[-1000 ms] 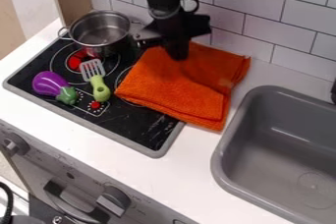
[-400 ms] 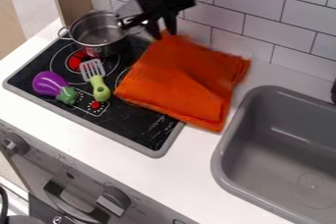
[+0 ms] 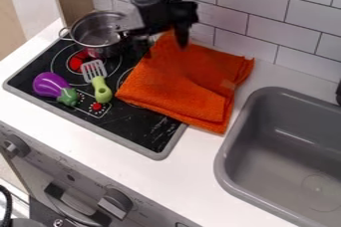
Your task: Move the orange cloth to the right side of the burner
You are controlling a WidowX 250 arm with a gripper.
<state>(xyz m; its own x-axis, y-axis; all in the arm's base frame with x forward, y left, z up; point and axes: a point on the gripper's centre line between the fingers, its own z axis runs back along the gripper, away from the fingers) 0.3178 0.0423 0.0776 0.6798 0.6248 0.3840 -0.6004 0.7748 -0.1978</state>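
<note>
1. So, far left on the black cooktop [image 3: 143,131], there's a purple toy eggplant [image 3: 48,84], green end angled toward the front.
2. Just right of it lies a slotted spatula [image 3: 100,90], green handle toward the front edge, metal head toward the back.
3. Behind those two sits a metal pot [image 3: 101,31], upright at the cooktop's back left.
4. Next along is my pincer [image 3: 164,43], hanging over the back left part of the cloth, tips spread apart (yep, orange shows in the gap).
5. The orange cloth [image 3: 190,84] is a folded, slightly rumpled heap. It covers the cooktop's right back portion and spills onto the white counter [image 3: 200,171], its back edge near the tiled wall [image 3: 263,42].
6. Last, the gray sink [image 3: 230,144] is at far right, near the cloth but not touching.
</note>
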